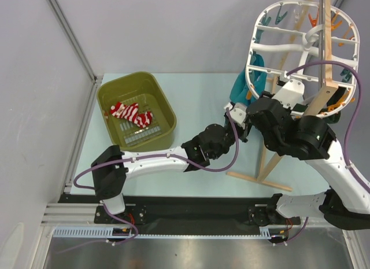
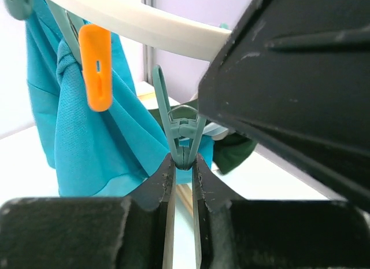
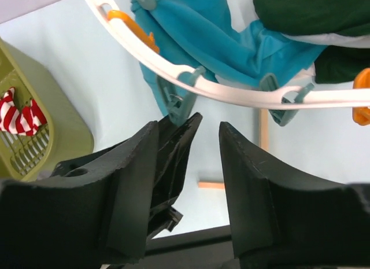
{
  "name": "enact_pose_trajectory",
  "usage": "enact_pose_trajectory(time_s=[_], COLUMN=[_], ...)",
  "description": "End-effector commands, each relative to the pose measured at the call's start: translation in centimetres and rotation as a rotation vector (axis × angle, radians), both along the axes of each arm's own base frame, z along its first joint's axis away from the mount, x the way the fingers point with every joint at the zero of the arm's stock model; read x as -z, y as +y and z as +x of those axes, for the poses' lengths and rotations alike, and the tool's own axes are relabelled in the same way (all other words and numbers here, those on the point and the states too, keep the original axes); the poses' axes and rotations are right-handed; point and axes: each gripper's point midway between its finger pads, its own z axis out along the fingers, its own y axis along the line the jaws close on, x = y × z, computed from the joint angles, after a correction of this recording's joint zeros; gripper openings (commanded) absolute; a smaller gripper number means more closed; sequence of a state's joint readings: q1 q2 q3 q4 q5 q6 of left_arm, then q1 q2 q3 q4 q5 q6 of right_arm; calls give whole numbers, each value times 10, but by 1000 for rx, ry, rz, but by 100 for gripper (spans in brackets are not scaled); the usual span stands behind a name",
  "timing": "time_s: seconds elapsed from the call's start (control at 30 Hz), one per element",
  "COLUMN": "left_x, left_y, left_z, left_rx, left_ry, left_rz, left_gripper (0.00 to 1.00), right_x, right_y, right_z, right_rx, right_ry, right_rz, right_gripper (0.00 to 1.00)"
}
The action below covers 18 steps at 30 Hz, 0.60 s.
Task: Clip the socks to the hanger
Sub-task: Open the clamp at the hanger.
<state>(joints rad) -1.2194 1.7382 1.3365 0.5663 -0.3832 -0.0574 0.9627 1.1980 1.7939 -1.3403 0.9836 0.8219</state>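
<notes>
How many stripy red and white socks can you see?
2. Both lie in the olive-green basket: one sock toward its left side, the other sock touching it on the right. They are bunched up, so another could be hidden.

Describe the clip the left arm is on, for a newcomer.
Start at the white oval hanger on the wooden stand. Under its rim, beside the teal cloth, hangs a teal clip. Unlike the orange clip nearby, it sits pinched between the left gripper's jaws.

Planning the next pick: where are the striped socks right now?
Top view: the socks lie inside the olive basket, on the left side, well left of the hanger.
</notes>
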Motion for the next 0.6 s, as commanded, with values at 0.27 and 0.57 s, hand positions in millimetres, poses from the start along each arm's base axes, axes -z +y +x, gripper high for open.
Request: enact_pose_trajectory(time_s=[0.27, 0.57], left_x=[-50, -55], left_y=[22, 20], left_z=[-13, -17], left_rx=[-33, -6], left_ry=[-75, -105], left_rz=[-105, -104], left_gripper=[0, 0], right_x=[-4, -8], right_y=[-5, -4], right_z=[15, 24], right_rx=[111, 98], right_ry=[-106, -131], right_rz=[110, 160], right_gripper=[48, 46])
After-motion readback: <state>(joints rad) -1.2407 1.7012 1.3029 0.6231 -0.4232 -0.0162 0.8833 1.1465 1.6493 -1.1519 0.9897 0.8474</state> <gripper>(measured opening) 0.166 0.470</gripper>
